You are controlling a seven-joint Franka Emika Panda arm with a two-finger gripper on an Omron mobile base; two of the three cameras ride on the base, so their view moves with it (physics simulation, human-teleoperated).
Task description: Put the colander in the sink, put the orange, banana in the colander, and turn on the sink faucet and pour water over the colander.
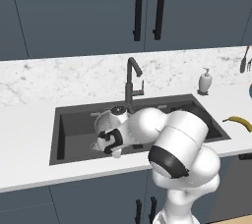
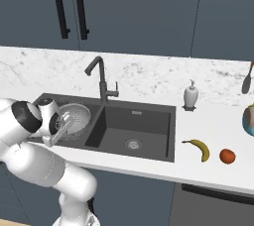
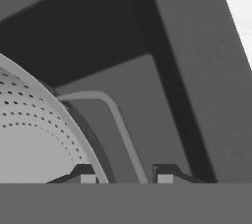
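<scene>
While the colander [image 2: 73, 118] sits in the sink's [image 2: 149, 111] left basin, its rim is straddled by the gripper [image 3: 126, 176]. Jaws are seen slightly apart, w/ the rim between. Banana [image 2: 199, 148] & orange [image 2: 227, 156] are left on the counter [image 2: 208, 170].

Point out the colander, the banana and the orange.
colander [image 2: 75, 116]: right base view, perforated inner wall, in the sink's left basin.
banana [image 2: 200, 148]: right base view, middle of the yellow curve, on the counter.
orange [image 2: 227, 156]: right base view, centre of the fruit.

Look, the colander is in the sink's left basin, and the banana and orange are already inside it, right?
Not quite. The colander is in the sink's left basin, but the banana and orange lie on the counter right of the sink, as the right base view shows.
</scene>
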